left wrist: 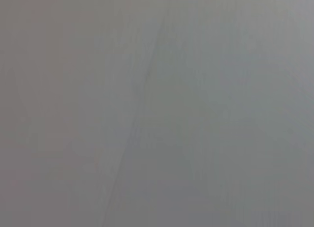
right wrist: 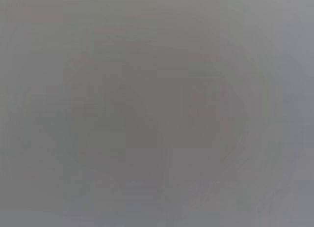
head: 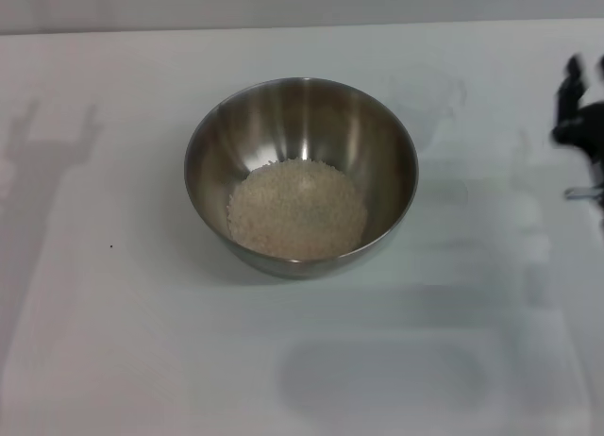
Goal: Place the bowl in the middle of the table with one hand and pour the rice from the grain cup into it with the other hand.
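The table (head: 113, 360) is big and white. The bowl (head: 300, 176) sits in its middle, far to the left of the right gripper (head: 579, 125). Its fingers are a little apart. The bowl looks hard and slippery, best held by its rim. The rice (head: 297, 209) lies inside. Only the head view shows these things; both wrist views show plain grey.

The head view is bright and evenly lit, with the white bench (head: 113, 342) near washed out. Soft, faint shadows lie on it at the left and lower right. The bowl (head: 212, 143) shows vertical streaks of glare on its inner wall. The right claw (head: 578, 110) at the edge is smeared by blur. Both wrist views are flat, dim grey and out of focus, nothing readable.
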Robot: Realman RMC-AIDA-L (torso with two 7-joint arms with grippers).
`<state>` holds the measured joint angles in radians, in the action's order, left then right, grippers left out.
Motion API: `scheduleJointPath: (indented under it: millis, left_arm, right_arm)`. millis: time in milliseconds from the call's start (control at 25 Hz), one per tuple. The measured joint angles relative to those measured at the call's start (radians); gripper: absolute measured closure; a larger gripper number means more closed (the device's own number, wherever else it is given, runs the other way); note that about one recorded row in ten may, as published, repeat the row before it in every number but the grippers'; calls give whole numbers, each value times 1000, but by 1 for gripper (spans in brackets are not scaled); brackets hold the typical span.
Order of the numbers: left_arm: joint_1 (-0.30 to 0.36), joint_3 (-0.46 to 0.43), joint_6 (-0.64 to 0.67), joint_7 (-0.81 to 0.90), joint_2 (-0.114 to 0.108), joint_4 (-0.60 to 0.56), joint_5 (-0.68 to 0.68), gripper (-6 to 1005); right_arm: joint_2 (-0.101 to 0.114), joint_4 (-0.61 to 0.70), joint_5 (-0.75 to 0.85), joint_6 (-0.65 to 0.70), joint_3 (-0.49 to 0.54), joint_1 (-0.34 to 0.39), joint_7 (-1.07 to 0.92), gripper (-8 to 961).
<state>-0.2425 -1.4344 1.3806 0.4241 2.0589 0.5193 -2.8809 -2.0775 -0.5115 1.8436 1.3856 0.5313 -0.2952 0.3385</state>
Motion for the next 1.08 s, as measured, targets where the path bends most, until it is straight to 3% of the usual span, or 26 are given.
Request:
scheduleJointPath:
  millis: [120, 320, 600, 1080]
  left_arm:
    - [0, 0, 0, 0, 0, 0, 0, 138]
    - [-13, -1, -7, -3, 1, -26, 0, 138]
    - [-23, -5, -24, -35, 5, -43, 0, 138]
    - [-48, -72, -55, -80, 7, -84, 9, 138]
  right_arm:
    - [0, 62, 16, 81, 4, -30, -75, 693]
    - [1, 199, 24, 191, 9, -106, -268, 488]
    - [3, 286, 17, 231, 50, -168, -324, 389]
    - [3, 330, 15, 221, 164, -231, -332, 390]
